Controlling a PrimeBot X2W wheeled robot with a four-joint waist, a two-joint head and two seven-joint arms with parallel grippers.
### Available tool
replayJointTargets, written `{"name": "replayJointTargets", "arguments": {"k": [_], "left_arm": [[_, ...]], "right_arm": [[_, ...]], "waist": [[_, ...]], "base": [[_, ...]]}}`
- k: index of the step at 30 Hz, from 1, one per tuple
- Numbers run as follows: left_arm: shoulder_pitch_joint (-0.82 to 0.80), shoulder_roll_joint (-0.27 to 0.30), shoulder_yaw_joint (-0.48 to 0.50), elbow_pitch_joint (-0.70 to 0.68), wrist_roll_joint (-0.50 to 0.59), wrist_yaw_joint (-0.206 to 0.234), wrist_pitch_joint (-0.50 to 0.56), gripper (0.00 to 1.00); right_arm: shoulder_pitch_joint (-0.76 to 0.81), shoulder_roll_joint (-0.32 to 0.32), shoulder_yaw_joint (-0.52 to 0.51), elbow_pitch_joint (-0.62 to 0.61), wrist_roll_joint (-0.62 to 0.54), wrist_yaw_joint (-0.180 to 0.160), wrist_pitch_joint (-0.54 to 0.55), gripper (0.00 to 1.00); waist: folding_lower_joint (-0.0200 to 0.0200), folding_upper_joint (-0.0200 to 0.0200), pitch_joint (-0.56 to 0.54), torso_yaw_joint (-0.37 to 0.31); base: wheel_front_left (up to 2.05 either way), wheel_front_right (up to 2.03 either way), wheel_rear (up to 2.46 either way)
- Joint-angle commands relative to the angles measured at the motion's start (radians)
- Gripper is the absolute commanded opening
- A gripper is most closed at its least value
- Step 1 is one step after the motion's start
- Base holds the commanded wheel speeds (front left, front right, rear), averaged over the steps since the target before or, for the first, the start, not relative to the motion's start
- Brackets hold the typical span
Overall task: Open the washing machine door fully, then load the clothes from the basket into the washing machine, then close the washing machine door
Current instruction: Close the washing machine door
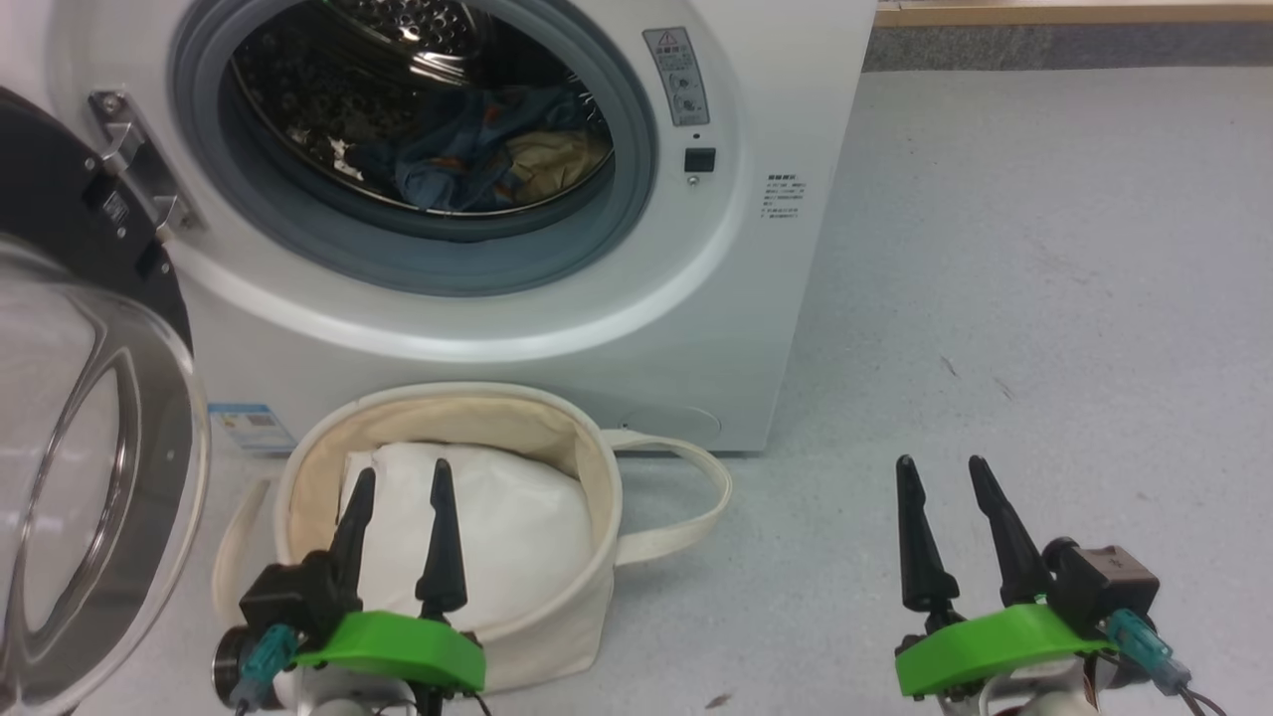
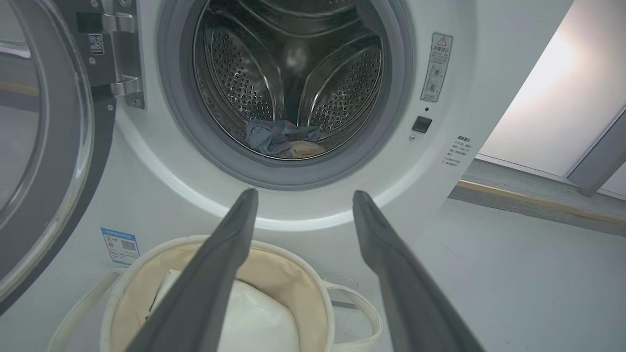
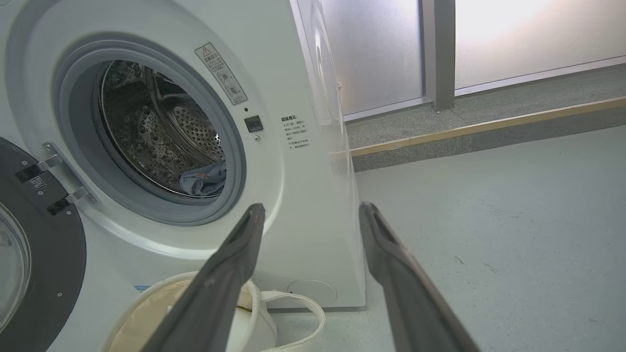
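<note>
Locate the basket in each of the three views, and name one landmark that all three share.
Head view: basket at lower centre-left, in front of the washer.
Left wrist view: basket at the bottom, left of centre.
Right wrist view: basket in the bottom left corner, partly cut off.
Shared landmark: the grey warning label on the washer's front.

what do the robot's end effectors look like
The left end effector and right end effector each have two long tapered black fingers on a bright green bracket, with a teal cable connector and a boxy black module at the side.
</note>
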Motion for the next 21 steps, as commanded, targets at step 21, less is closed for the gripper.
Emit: {"name": "replayJointTargets", "arguments": {"k": [21], "left_arm": [[-0.041,0.013,0.003,-0.034,0.061,0.020,-0.005,1.00]], "right_arm": [[-0.029,-0.002,0.038,-0.027,-0.008,0.008,-0.005,1.00]], "waist": [[-0.0002,0.0000,0.015,0.012]], "base": [[-1.65,1.55,0.10]]}}
